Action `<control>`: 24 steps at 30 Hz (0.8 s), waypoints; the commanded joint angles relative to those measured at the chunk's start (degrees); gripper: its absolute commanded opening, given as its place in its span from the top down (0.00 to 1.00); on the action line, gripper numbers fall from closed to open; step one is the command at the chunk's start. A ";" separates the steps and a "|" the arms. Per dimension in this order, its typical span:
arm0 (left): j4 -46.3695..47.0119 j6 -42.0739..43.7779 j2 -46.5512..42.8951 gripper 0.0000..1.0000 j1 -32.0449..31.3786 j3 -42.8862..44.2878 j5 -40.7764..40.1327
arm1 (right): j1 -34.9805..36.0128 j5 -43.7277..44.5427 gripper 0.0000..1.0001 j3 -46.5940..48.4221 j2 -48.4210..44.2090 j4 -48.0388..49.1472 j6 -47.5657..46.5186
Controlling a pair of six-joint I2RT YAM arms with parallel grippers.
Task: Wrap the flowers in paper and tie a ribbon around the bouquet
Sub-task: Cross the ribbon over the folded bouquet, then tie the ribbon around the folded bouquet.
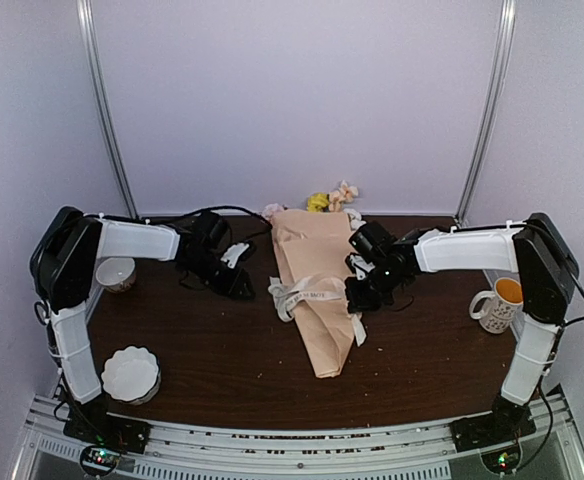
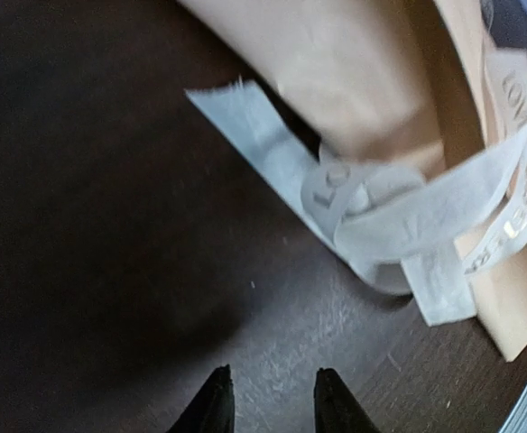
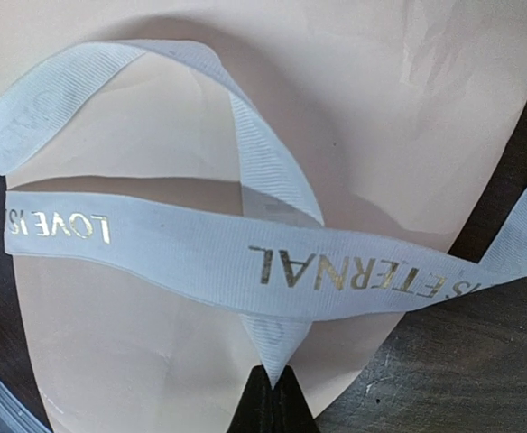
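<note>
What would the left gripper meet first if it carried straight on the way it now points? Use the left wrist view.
The left gripper, jaws apart, probably meets the bare table first, as it seems tilted downward; skimming just above the wood, it would reach the ribbon looped at the bouquet next.

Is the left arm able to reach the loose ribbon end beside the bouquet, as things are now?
Probably yes. The left hand is open and empty, and only bare table lies between it and the loose end of the ribbon.
</note>
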 commanded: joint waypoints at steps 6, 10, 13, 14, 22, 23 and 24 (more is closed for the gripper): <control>-6.83 14.52 1.01 0.56 -8.33 1.25 -10.81 | 0.11 -0.63 1.00 2.63 0.76 -0.56 -1.44; -5.15 23.96 2.30 0.52 -13.81 2.03 -20.59 | 0.13 -1.24 1.00 2.42 0.91 -0.25 -1.34; -3.43 24.55 4.23 0.53 -14.18 4.36 -23.31 | 0.11 -1.13 1.00 2.17 0.41 -0.13 -1.13; -3.24 24.85 4.67 0.53 -14.18 5.08 -22.34 | 0.04 -1.06 1.00 1.87 0.11 0.07 -0.94; 1.57 29.17 5.59 0.51 -14.43 4.69 -21.40 | -0.51 -2.37 1.00 0.26 -0.60 1.84 -0.05; 1.89 30.60 5.71 0.51 -14.43 4.71 -21.94 | -0.51 -2.59 1.00 0.30 -0.64 2.01 -0.03; 2.67 31.67 5.81 0.51 -14.43 4.67 -22.04 | -0.55 -2.73 1.00 0.34 -0.49 2.01 -0.03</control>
